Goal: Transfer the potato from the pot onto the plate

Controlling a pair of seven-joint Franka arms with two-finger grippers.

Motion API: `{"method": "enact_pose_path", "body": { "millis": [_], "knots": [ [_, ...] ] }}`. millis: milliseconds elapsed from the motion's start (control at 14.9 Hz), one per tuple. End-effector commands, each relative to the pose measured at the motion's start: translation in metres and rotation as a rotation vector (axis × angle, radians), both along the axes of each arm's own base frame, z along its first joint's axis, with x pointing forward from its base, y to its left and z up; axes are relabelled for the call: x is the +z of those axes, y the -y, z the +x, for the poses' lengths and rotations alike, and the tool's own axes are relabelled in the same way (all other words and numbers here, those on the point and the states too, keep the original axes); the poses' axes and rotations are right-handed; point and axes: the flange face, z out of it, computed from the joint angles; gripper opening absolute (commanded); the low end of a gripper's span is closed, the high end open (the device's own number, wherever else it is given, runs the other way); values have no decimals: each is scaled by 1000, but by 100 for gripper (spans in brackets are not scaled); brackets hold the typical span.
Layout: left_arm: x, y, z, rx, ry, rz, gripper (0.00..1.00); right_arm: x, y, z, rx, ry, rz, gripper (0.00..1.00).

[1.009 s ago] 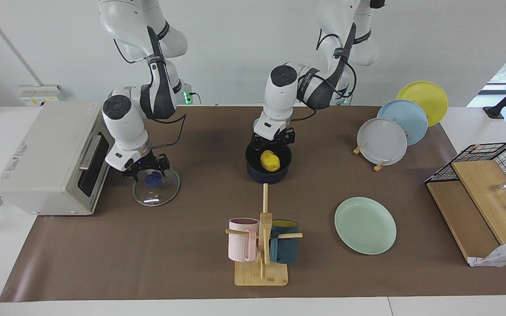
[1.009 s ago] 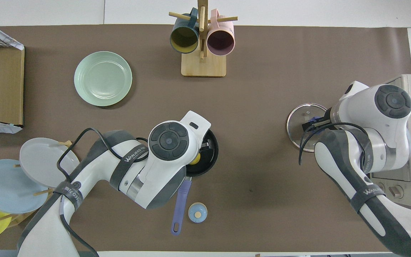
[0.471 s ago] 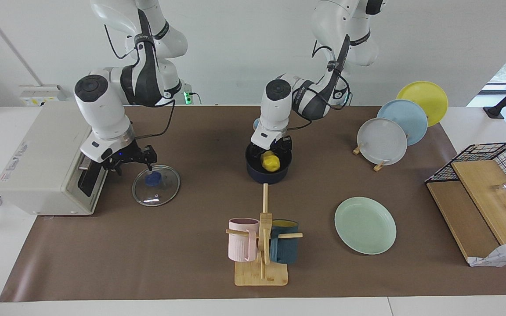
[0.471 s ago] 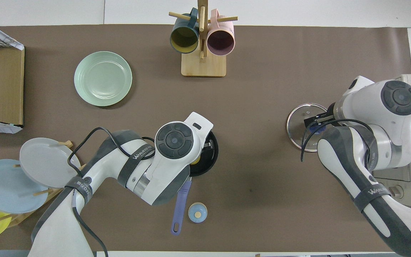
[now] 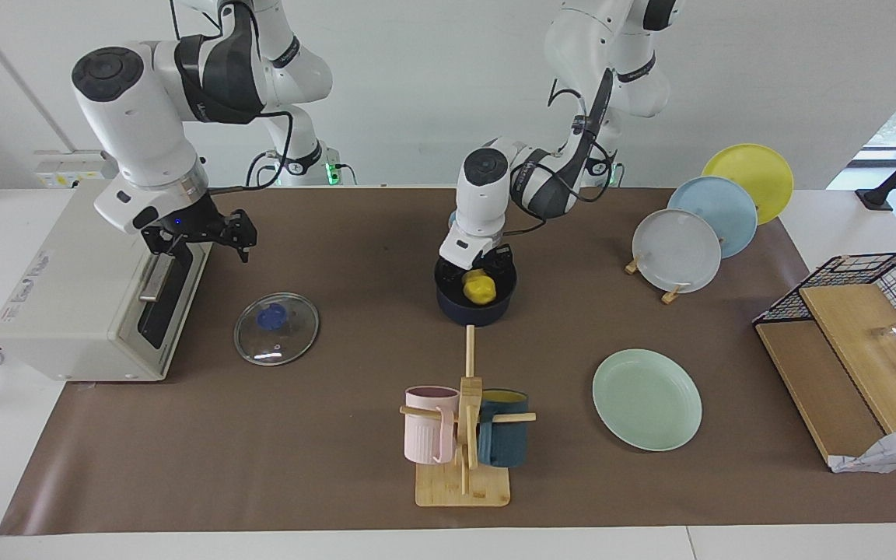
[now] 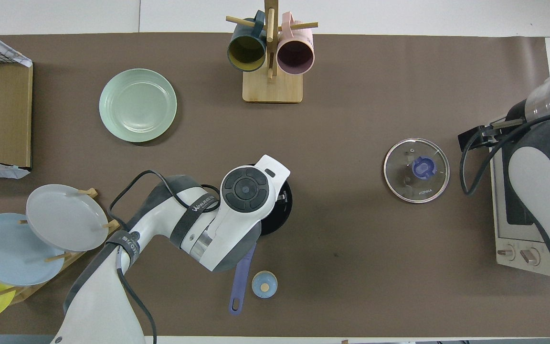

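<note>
Your left tool point(image 5: 477, 274) sits in pot point(image 5: 476, 309), open around potato point(image 5: 478, 287). Right tool point(image 5: 197, 236) apart, moving in front of toaster oven point(image 5: 78, 284).

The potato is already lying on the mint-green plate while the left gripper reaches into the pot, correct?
Not quite. In the facing view the potato sits at the pot, under the left gripper; the mint-green plate holds nothing.

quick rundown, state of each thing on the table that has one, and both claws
potato: in the pot, left claw down around it
pot: uncovered
glass lid: flat on the mat, free
plate: empty
right claw: open, raised in front of the oven
mugs: hung on the rack
</note>
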Motion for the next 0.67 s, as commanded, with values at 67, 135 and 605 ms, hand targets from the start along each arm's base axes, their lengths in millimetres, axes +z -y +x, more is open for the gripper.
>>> {"method": "enact_pose_path", "body": {
  "millis": [67, 135, 605],
  "knots": [
    [-2, 6, -7, -15, 22, 6, 72, 15, 5, -17, -41, -24, 3, 100],
    [-2, 6, -7, -15, 22, 6, 61, 16, 7, -19, -41, -27, 4, 100],
    [0, 3, -2, -8, 22, 6, 0, 50, 3, -24, -75, -81, -2, 100]
  ]
}}
